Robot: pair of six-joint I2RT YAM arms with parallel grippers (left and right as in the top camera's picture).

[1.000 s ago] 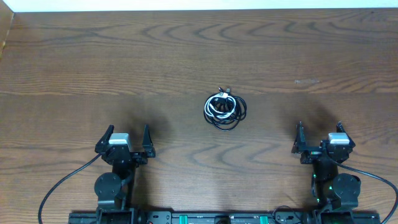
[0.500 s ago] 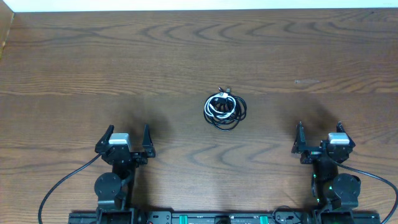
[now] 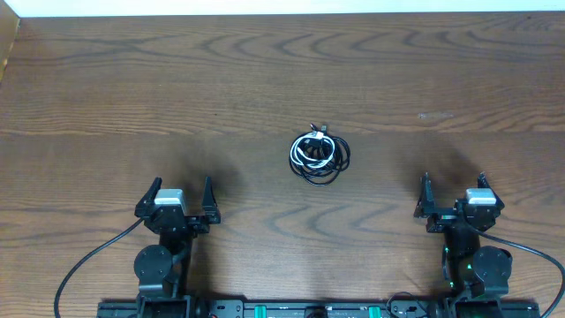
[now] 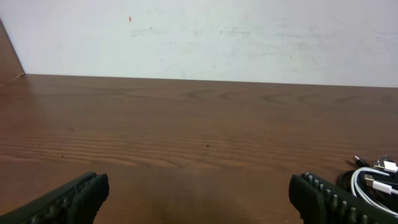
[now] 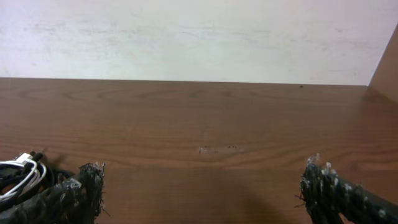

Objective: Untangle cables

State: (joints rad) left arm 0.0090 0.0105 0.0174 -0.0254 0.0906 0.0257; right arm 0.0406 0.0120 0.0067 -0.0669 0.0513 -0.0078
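Observation:
The cables lie in one small tangled coil of black and white cord at the middle of the wooden table. The coil also shows at the right edge of the left wrist view, cables, and at the left edge of the right wrist view, cables. My left gripper stands open near the front left, well short of the coil, nothing between its fingers. At the front right my right gripper is open and empty too, to the right of the coil.
Thick black wires curve outward from near both grippers down to the front edge. A white wall rises behind the table's far edge. A wooden side panel borders the right side.

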